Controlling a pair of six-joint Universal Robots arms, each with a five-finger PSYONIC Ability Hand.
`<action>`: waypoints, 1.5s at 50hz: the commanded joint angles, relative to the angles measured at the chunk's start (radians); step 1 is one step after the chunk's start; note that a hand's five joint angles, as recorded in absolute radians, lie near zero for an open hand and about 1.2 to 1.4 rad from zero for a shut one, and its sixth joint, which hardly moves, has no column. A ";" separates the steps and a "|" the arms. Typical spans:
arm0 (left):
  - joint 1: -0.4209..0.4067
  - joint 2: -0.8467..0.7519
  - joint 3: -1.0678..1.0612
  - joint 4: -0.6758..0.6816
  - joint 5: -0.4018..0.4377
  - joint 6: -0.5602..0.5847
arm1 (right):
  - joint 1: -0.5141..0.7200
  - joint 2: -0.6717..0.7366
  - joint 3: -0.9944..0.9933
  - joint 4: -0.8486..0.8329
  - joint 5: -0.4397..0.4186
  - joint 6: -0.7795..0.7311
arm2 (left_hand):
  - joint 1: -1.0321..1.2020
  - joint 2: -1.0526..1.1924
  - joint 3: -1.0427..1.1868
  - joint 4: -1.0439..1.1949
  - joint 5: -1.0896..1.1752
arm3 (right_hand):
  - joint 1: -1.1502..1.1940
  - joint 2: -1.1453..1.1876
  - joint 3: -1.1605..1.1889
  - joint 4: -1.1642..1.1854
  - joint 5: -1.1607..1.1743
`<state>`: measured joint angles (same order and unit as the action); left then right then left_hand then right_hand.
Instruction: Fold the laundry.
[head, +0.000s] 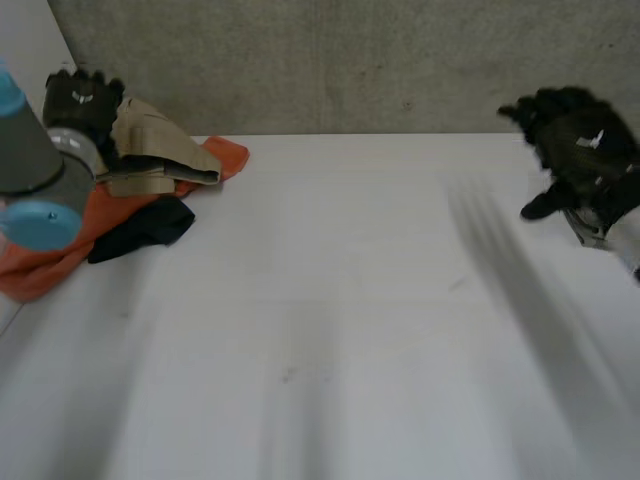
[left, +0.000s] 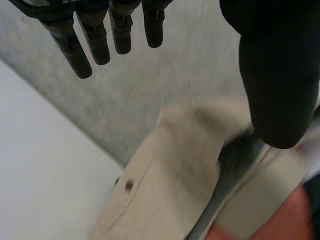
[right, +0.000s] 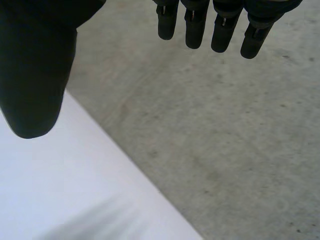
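A heap of laundry lies at the table's far left corner: a beige garment (head: 155, 152) on top, an orange cloth (head: 70, 240) under it and a dark piece (head: 145, 228) at the near side. My left hand (head: 82, 100) hovers over the back of the heap, open, fingers (left: 92, 37) straight and apart from the thumb (left: 277, 75); the beige garment (left: 170, 185) lies below the palm, untouched. My right hand (head: 575, 140) hangs above the table's far right edge, open and empty, with fingers (right: 210, 22) and thumb (right: 35, 75) spread.
The white table (head: 330, 300) stretches bare between the two arms. A grey concrete floor shows beyond its far edge. My left arm (head: 35, 175) covers part of the orange cloth.
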<state>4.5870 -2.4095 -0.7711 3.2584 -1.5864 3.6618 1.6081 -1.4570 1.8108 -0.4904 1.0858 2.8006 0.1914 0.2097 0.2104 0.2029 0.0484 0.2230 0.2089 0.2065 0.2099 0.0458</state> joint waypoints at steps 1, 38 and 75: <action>0.070 -0.227 0.119 0.211 0.135 0.027 | 0.042 -0.071 0.139 0.039 0.032 -0.084 | 0.101 0.083 0.082 0.090 0.069 | -0.048 -0.034 -0.032 -0.035 -0.046; -0.376 0.302 -0.297 0.147 0.020 -0.350 | 0.007 -0.118 0.196 0.072 0.152 -0.199 | 0.013 -0.005 -0.006 0.002 -0.018 | -0.048 -0.034 -0.032 -0.035 -0.046; -0.020 -0.393 0.233 0.439 0.027 0.090 | 0.013 -0.028 0.194 0.069 0.157 -0.207 | 1.205 1.187 1.186 1.193 1.173 | -0.048 -0.034 -0.032 -0.035 -0.046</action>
<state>4.5952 -2.8294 -0.5215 3.7013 -1.4676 3.7548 1.6212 -1.4829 2.0036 -0.4219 1.2424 2.5943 1.0271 0.9902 0.9843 0.9907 0.8041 0.2229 0.2089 0.2065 0.2098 0.0458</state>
